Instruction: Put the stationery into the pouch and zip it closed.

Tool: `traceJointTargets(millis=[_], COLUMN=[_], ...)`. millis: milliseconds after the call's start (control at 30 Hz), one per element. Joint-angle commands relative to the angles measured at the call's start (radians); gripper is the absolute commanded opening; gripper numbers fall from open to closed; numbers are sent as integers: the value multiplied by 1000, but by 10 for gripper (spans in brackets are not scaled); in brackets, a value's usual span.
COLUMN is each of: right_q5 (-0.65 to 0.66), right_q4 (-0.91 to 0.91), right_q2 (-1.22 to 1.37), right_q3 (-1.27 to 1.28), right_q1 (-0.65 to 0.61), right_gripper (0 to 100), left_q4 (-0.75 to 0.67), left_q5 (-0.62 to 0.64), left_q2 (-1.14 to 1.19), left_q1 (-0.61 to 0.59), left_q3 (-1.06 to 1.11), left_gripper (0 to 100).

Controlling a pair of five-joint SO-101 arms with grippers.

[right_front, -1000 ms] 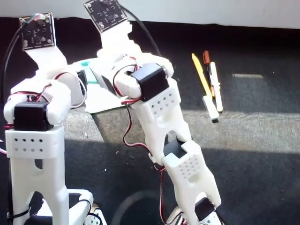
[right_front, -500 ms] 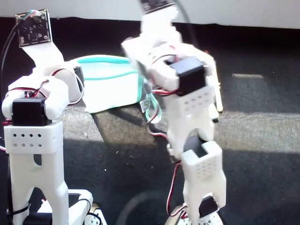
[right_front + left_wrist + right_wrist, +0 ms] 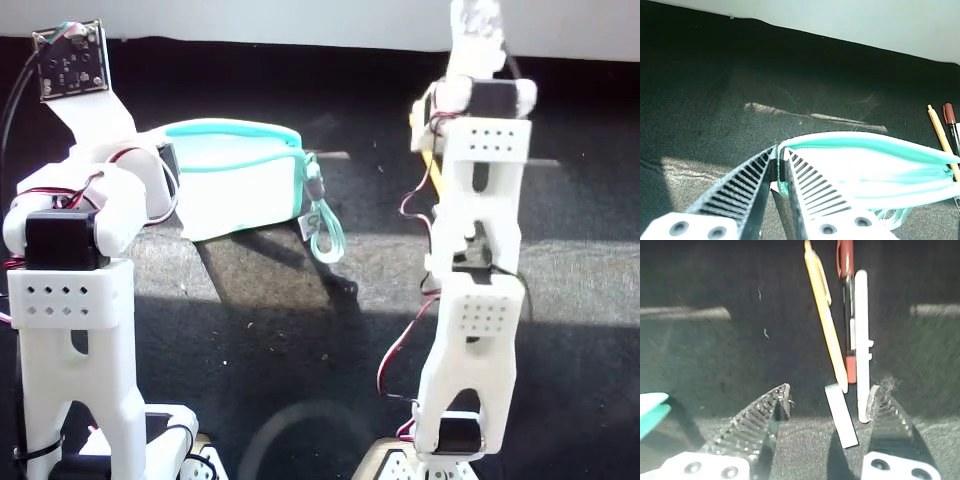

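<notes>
While right claw (image 3: 830,391) gapes, parallel pens (image 3: 826,330) point away from it

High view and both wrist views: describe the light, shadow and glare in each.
High view: a sunlit band crosses the table, with the pouch casting a dark shadow toward the arms. Left wrist view: the pouch glares nearly white where the left pincer grips it. Right wrist view: the pens lie in shade; sun falls under the right pincer.
</notes>
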Motion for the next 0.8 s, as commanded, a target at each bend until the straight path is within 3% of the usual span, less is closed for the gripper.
traceJointTargets(millis=[0, 267, 533, 767], right_q5=[86, 241, 427, 436], right_q4=[-21, -13, 18, 16], right_q2=[88, 193, 211, 271], right_q3=[8, 12, 62, 96], right_q1=[5, 108, 61, 42], right_gripper=[241, 177, 177, 177], left_q4=[26, 32, 32, 29], left_q5=[6, 6, 9, 9], left_q2=[16, 16, 16, 16], left_q1=[-5, -10, -8, -5], left_q3=[5, 13, 16, 15], left_gripper=[9, 9, 9, 9])
